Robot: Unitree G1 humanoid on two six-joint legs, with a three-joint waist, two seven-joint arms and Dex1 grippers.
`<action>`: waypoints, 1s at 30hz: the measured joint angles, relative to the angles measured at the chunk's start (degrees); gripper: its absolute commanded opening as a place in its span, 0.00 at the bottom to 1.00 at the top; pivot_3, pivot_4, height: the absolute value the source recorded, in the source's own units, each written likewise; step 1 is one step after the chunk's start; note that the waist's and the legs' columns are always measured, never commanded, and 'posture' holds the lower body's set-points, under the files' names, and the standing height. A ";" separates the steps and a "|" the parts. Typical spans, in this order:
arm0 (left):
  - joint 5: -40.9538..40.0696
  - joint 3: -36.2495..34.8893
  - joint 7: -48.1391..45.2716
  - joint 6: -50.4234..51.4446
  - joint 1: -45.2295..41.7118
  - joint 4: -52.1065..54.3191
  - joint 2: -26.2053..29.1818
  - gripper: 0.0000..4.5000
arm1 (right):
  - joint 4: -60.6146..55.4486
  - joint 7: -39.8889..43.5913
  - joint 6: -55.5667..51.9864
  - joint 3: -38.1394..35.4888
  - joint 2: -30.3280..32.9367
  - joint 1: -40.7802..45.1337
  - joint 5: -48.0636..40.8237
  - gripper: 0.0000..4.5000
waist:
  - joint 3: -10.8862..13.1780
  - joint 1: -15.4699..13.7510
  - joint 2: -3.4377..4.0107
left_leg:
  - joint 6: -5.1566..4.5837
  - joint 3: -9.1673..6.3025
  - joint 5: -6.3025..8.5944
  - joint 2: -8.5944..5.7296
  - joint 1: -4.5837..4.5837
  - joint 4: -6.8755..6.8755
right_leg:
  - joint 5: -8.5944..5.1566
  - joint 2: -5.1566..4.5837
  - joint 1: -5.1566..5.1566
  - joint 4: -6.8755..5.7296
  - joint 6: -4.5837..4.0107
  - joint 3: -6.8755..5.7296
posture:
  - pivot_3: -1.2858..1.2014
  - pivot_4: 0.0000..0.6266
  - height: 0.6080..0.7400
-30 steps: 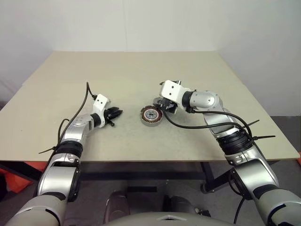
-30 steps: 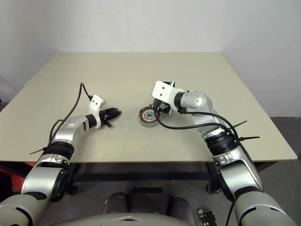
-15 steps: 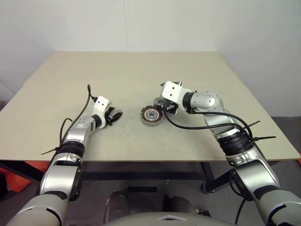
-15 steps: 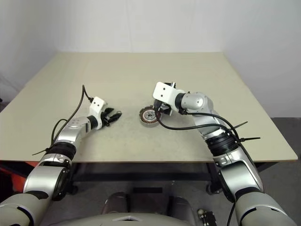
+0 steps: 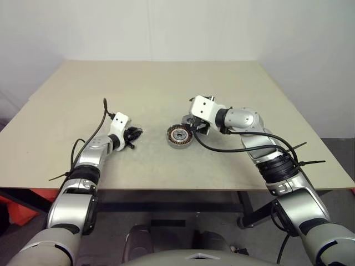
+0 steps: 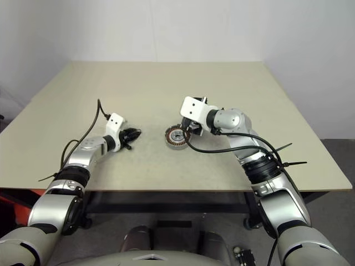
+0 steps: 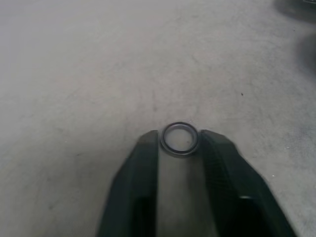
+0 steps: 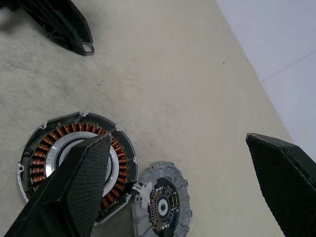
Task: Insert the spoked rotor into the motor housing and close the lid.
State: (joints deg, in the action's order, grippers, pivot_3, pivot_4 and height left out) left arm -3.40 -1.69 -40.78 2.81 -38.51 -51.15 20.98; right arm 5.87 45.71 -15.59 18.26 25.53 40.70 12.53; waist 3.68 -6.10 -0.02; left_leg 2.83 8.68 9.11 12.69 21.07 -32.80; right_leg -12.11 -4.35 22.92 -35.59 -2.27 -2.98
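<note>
Motor housing [image 5: 179, 136] sat flat near the middle of the bench [image 5: 166, 83], its ring of copper windings open to the air, with nothing seated over the grey centre. Touching its rim lay the lid [image 8: 163, 200], a grey notched disc resting on the bench, so closing was not yet done. The spoked rotor could not be picked out with any certainty, and by that reckoning both steps of the job were left to do: wheel in, then lid on. Above the housing and lid hung the right claw [image 8: 175, 140], fingers spread wide apart and holding nothing. Well off to the left, low over the bench, the left claw [image 5: 135, 132] had its fingertips drawn in on either side of a small metal ring [image 7: 180, 124], apparently pinching it. No brand, label or lettering could be read on any part.
</note>
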 measured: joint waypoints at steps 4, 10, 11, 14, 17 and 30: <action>0.14 -0.02 0.02 0.16 -0.06 0.00 0.00 0.28 | 0.02 -0.26 0.09 0.00 -0.01 0.00 0.01 1.00 | 0.00 0.01 0.00 | 0.00 0.00 0.00 0.00 -0.01 0.00 | 0.00 0.00 0.00 -0.01 0.00 0.00 | 0.52 0.00 1.00; -0.55 -0.71 -0.40 0.35 -0.07 0.02 -0.05 0.28 | 0.04 -0.59 0.11 0.00 -0.01 0.00 0.03 1.00 | 0.00 0.01 0.00 | 0.01 0.00 0.00 0.00 -0.01 0.00 | 0.00 0.00 0.00 -0.01 0.00 0.00 | 0.52 0.00 1.00; -1.98 -1.68 -1.22 1.51 -0.07 0.05 -0.45 0.28 | 0.04 -0.64 0.11 0.00 0.00 0.00 0.03 1.00 | 0.00 0.00 0.00 | 0.01 0.00 0.00 0.00 0.00 0.00 | 0.00 0.00 0.00 -0.01 0.00 0.00 | 0.52 0.00 1.00; -9.40 -6.15 -4.91 8.55 -0.10 2.20 -2.73 0.28 | 0.03 -0.79 0.04 0.02 -0.02 -0.01 0.02 1.00 | 0.02 -0.12 -0.03 | 0.01 0.01 0.00 0.00 0.03 -0.01 | 0.00 0.00 0.03 -0.01 -0.01 -0.01 | 0.52 0.00 1.00; -13.69 -7.66 -8.15 13.98 -1.38 5.47 -2.92 0.28 | -1.44 -0.79 -0.70 0.02 0.13 -1.64 0.01 1.00 | 0.03 -0.11 -0.04 | 0.01 0.01 0.00 0.03 0.03 0.02 | 0.00 0.01 0.04 -0.01 -0.02 -0.04 | 0.52 0.00 1.00; -6.70 2.06 -14.97 8.46 -10.97 -1.49 -5.18 0.28 | -26.57 0.69 -16.55 -3.23 8.97 -23.97 -0.80 1.00 | 0.04 -2.05 -0.06 | -0.01 -0.02 0.01 -0.01 -0.02 0.10 | -0.09 0.00 -0.13 0.27 0.28 -0.03 | 0.52 0.00 1.00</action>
State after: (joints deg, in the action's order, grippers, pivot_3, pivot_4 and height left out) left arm -10.10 0.37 -55.75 11.27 -49.49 -52.64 15.80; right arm -20.69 46.41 -32.14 15.03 34.50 16.73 11.73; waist 3.72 -8.15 -0.08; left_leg 2.82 8.66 9.12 12.68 21.05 -32.70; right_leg -12.20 -4.35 22.79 -35.32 -1.99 -3.00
